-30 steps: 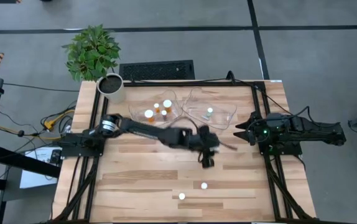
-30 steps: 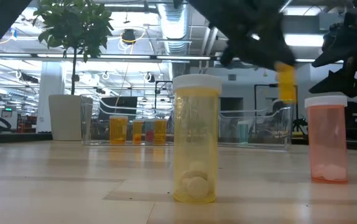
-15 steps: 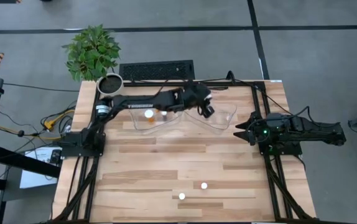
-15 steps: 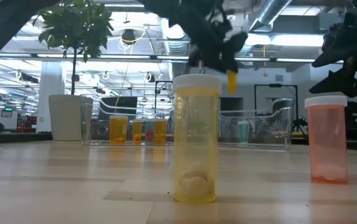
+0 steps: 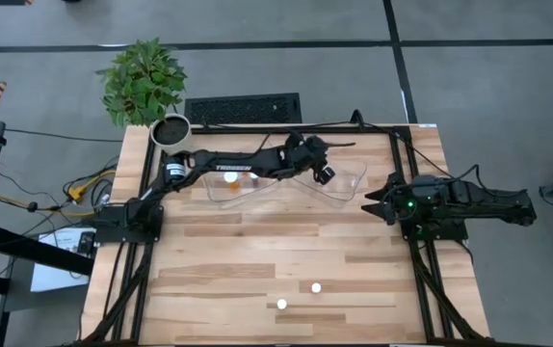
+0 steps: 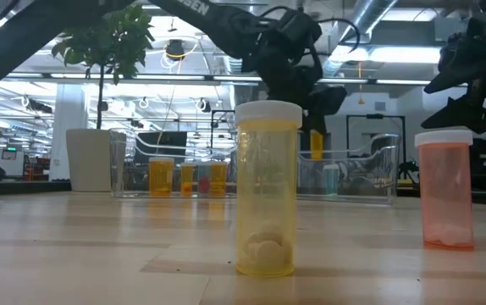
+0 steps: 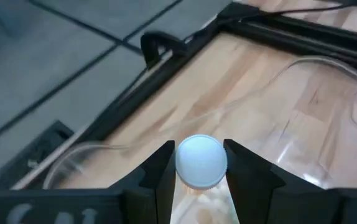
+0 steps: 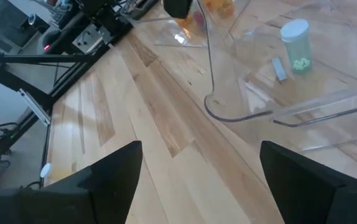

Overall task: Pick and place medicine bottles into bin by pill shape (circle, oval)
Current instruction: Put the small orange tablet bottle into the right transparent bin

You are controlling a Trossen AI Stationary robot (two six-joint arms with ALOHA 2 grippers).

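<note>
My left gripper (image 5: 323, 174) reaches over the right clear bin (image 5: 352, 183), shut on an amber medicine bottle (image 6: 316, 144) with a white cap (image 7: 201, 160). A green bottle (image 8: 295, 43) stands inside that bin. The left clear bin (image 5: 221, 191) holds several orange bottles (image 6: 184, 178). Two more bottles stand on their bases near the table's front edge, a yellow one (image 6: 268, 191) and a pinkish one (image 6: 444, 188), their white caps (image 5: 316, 287) (image 5: 281, 304) showing from above. My right gripper (image 8: 203, 168) waits open at the table's right side. My left gripper pinches the bottle between its two fingers (image 7: 161, 174) at the white cap end (image 7: 201, 163). The fingers slant down from the table's left side. The bottle's amber body (image 6: 316, 146) hangs below the fingers, lifted clear above the right bin.
A white pot with a green plant (image 5: 171, 130) stands at the far left corner, next to the left bin. Black frame rails (image 5: 402, 164) run along the table's sides. Bare wood (image 5: 257, 251) lies between the bins and the two front bottles.
My left gripper has swung from the middle of the table toward the far edge with the amber bottle, to over the right bin. It has stayed shut on the bottle. The right arm has kept still.
</note>
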